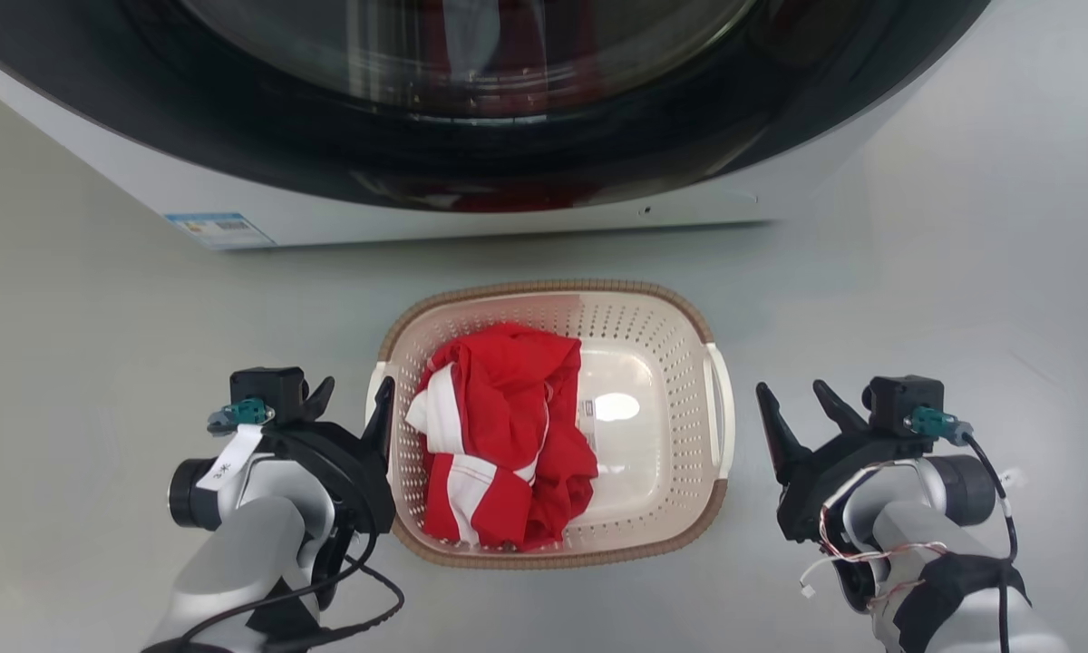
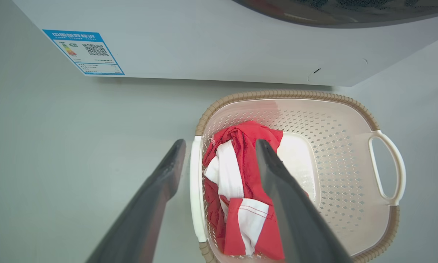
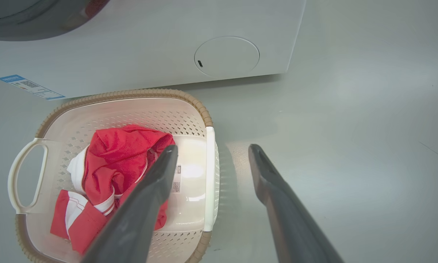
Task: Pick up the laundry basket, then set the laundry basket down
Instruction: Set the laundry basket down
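The cream, perforated laundry basket [image 1: 662, 363] [image 2: 335, 146] [image 3: 131, 109], rimmed in brown weave, sat on the pale grey floor [image 1: 72, 317] just in front of a white washing machine [image 1: 508, 209] [image 2: 204, 47] [image 3: 149, 62], squarely between the robot's two arms. A crumpled red-and-white garment [image 1: 508, 426] [image 2: 241, 138] [image 3: 124, 153] lay inside, heaped toward the basket's left half, leaving the glossy bottom bare on the right.

The left gripper [image 1: 355, 385] [image 2: 221, 143] was spread wide at the basket's left handle [image 2: 194, 182]. In its wrist view, one dark finger hung outside over the floor and the other over the garment, with the white handle in the gap between them. Whether either finger touched the plastic could not be told.

The right gripper [image 1: 790, 388] [image 3: 213, 147] was likewise spread and empty beside the right handle [image 1: 721, 399] [image 3: 210, 175]. The head view showed a strip of floor between its fingers and the basket, while its wrist view lined that handle up in the gap between them.

Behind the basket, a blue label [image 1: 218, 229] [image 2: 84, 53] marked the machine's lower left front, and a round cover [image 3: 226, 56] its lower right.
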Available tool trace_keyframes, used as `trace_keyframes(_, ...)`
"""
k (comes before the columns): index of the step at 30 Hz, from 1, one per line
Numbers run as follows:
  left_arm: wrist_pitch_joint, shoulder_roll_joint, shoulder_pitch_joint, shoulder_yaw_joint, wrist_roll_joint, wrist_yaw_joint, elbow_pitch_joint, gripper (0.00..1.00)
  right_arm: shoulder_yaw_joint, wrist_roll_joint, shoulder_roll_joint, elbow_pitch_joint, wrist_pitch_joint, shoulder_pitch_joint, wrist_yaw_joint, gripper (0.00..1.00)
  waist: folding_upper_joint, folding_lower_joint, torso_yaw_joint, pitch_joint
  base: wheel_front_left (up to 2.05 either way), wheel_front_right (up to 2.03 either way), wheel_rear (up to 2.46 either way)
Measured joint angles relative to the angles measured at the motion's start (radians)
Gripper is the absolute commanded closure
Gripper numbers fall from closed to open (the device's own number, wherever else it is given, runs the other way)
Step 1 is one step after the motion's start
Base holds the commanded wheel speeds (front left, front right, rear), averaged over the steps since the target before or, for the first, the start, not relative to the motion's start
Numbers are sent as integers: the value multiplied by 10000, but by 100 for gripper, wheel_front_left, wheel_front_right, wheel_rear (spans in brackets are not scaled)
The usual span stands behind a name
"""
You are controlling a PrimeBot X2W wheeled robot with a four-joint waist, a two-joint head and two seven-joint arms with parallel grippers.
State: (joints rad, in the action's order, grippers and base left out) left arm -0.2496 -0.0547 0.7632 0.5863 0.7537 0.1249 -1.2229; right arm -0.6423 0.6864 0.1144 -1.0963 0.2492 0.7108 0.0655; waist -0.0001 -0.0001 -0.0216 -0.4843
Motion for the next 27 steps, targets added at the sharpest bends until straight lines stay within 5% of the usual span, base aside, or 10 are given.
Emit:
trace_keyframes(13,0,-366,-1169,-401,-253,-476,1517,0,604,-247,272,1521,2,-1293,-477,0,1,-1,-73,1583,0,0,0)
trace_keyframes(27,-2,-1116,-3069,-1074,-1064,-1578,4454,0,1526,-1141,813,4159,2,-2936,-1298,0,1,-1,-64,3140,0,0,0)
